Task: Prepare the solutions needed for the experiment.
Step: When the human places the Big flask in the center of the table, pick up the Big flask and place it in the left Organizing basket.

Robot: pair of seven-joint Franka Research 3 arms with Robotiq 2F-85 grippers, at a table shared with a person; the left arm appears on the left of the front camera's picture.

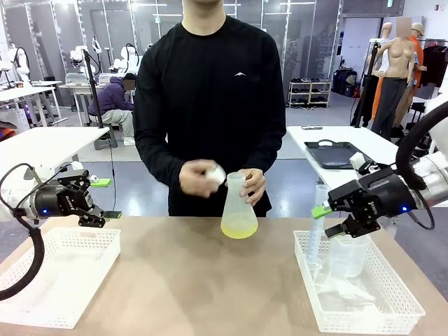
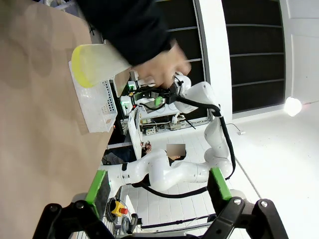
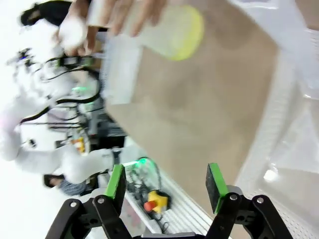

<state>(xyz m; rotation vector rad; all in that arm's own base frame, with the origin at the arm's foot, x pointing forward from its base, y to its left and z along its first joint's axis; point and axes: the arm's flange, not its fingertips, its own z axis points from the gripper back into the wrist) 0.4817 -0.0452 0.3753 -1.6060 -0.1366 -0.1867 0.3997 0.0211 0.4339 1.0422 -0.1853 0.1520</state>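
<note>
A translucent conical flask (image 1: 238, 210) stands on the table's far middle with a shallow layer of pale yellow-green solution (image 1: 239, 227) in it. The person holds its neck with one hand (image 1: 253, 186) and a small white cap (image 1: 214, 173) in the other. The same flask (image 2: 97, 62) appears in the left wrist view and again, as the flask (image 3: 169, 35), in the right wrist view. My left gripper (image 1: 105, 199) hangs open over the left basket, holding nothing. My right gripper (image 1: 332, 222) hovers open above the right basket, nothing between its pads (image 3: 116, 181).
A white mesh basket (image 1: 63, 276) sits at the table's left. Another basket (image 1: 364, 311) at the right holds a clear beaker (image 1: 348, 255) and a tall measuring cylinder (image 1: 317, 224). Bare brown tabletop (image 1: 203, 280) lies between them.
</note>
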